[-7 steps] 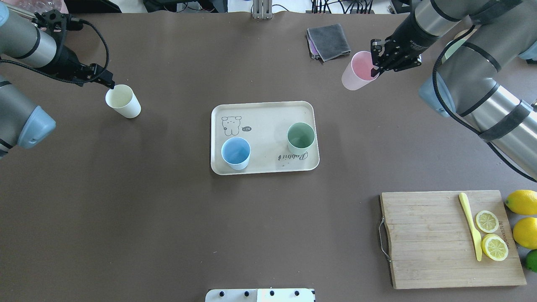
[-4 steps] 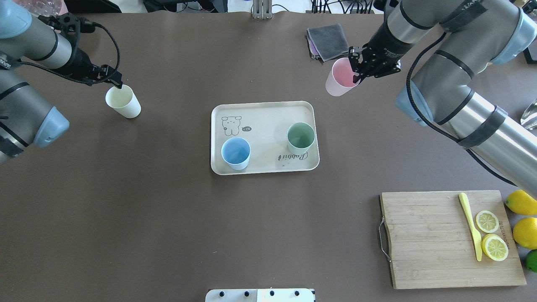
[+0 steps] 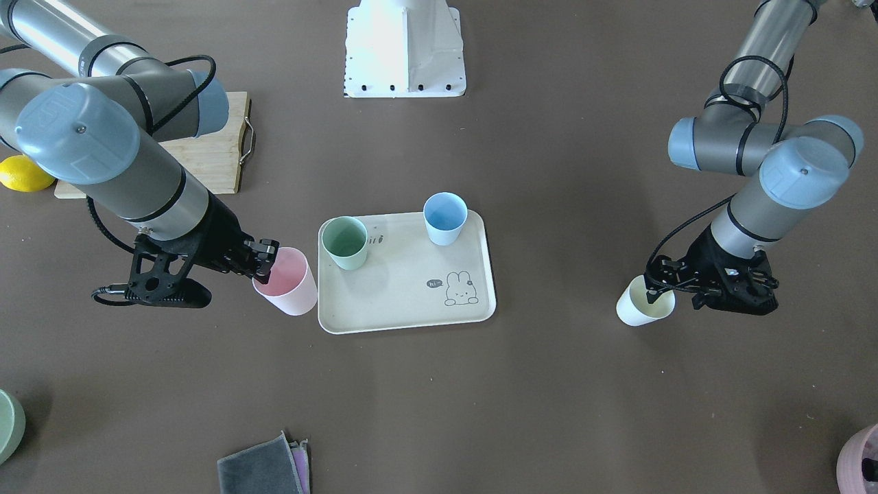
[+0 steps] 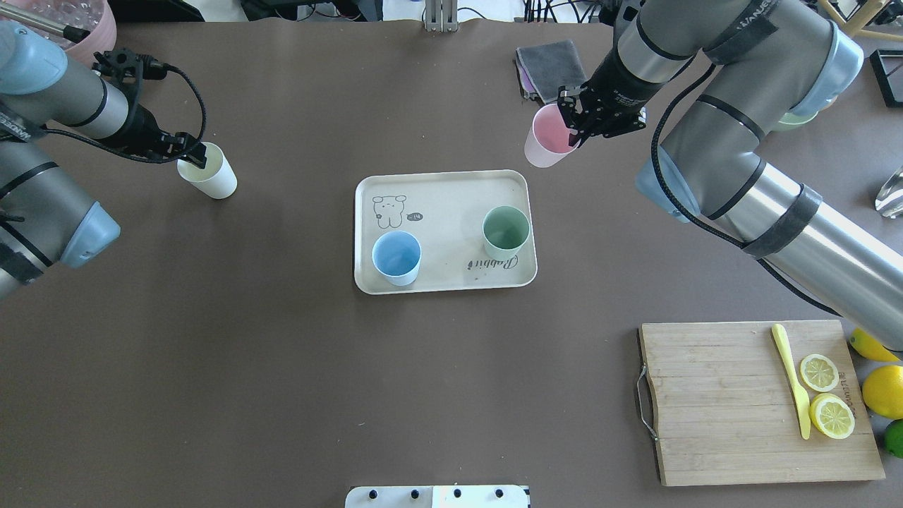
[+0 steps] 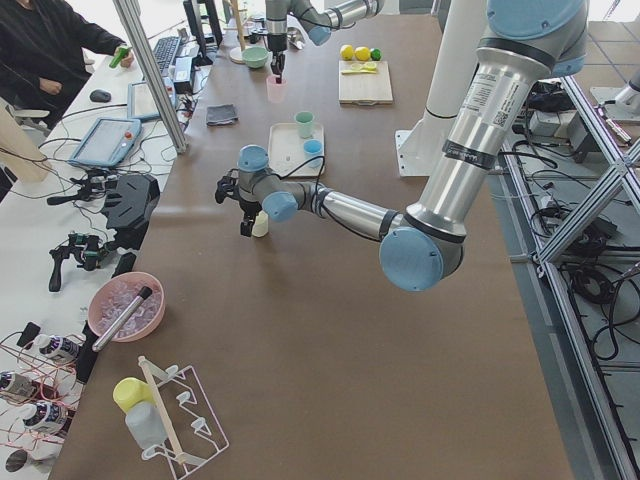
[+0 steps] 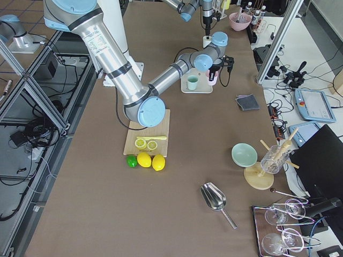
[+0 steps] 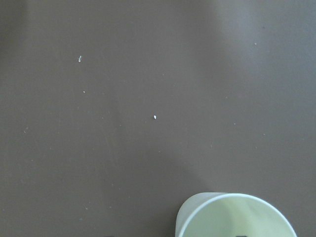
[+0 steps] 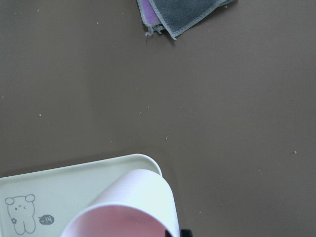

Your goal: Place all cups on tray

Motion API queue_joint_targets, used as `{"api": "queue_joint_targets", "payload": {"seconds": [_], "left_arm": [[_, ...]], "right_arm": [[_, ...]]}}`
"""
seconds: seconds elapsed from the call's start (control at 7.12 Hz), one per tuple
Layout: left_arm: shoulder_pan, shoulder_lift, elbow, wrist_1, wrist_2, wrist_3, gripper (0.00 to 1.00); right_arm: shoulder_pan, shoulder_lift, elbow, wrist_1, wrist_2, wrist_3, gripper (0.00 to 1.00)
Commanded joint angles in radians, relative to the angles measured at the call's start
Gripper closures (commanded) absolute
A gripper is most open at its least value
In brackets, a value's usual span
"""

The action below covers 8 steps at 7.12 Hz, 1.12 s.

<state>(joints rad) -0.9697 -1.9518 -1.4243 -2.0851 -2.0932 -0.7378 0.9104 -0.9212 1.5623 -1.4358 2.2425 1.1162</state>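
The beige tray (image 4: 451, 204) lies mid-table with the light blue cup (image 4: 396, 257) and the mint green cup (image 4: 506, 231) standing on it. My right gripper (image 4: 575, 127) is shut on the rim of the pink cup (image 4: 547, 141), which hangs tilted just beyond the tray's far right corner. The right wrist view shows that cup (image 8: 123, 207) over the tray's corner (image 8: 74, 182). The cream-white cup (image 4: 211, 176) stands on the table far to the left. My left gripper (image 4: 194, 156) is open, with its fingers astride the near rim of the cream-white cup (image 3: 641, 309).
A wooden cutting board (image 4: 712, 402) with lemon slices and a yellow knife sits at the near right, and whole lemons (image 4: 882, 391) lie beside it. A grey cloth (image 4: 554, 67) lies at the far edge. A mauve pot (image 4: 85, 14) stands at the far left corner.
My right gripper carried the pink cup leftward to the tray's far right corner. My left gripper came down over the cream-white cup's rim; that cup has not moved.
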Motion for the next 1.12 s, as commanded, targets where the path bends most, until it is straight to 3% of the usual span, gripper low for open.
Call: {"api": "queue_joint_targets", "payload": {"seconds": [0.0, 0.14, 0.42, 0.7, 0.98], "left_arm": [[0.031, 0.002, 0.004, -0.006, 0.021, -0.002, 0.59], [0.031, 0.001, -0.004, -0.004, 0.021, -0.003, 1.00], [-0.004, -0.033, -0.037, 0.063, 0.004, -0.003, 1.00], [-0.023, -0.129, -0.141, 0.291, -0.047, -0.064, 1.00], [0.035, -0.214, -0.140, 0.296, -0.042, -0.234, 1.00]], "right_arm": [[-0.045, 0.010, -0.005, 0.000, -0.052, 0.014, 1.00], [-0.066, 0.028, -0.011, 0.002, -0.075, 0.064, 1.00], [-0.082, 0.068, -0.051, 0.003, -0.084, 0.076, 1.00], [-0.119, 0.071, -0.073, 0.011, -0.136, 0.088, 1.00], [-0.154, 0.091, -0.126, 0.015, -0.182, 0.088, 1.00]]}}
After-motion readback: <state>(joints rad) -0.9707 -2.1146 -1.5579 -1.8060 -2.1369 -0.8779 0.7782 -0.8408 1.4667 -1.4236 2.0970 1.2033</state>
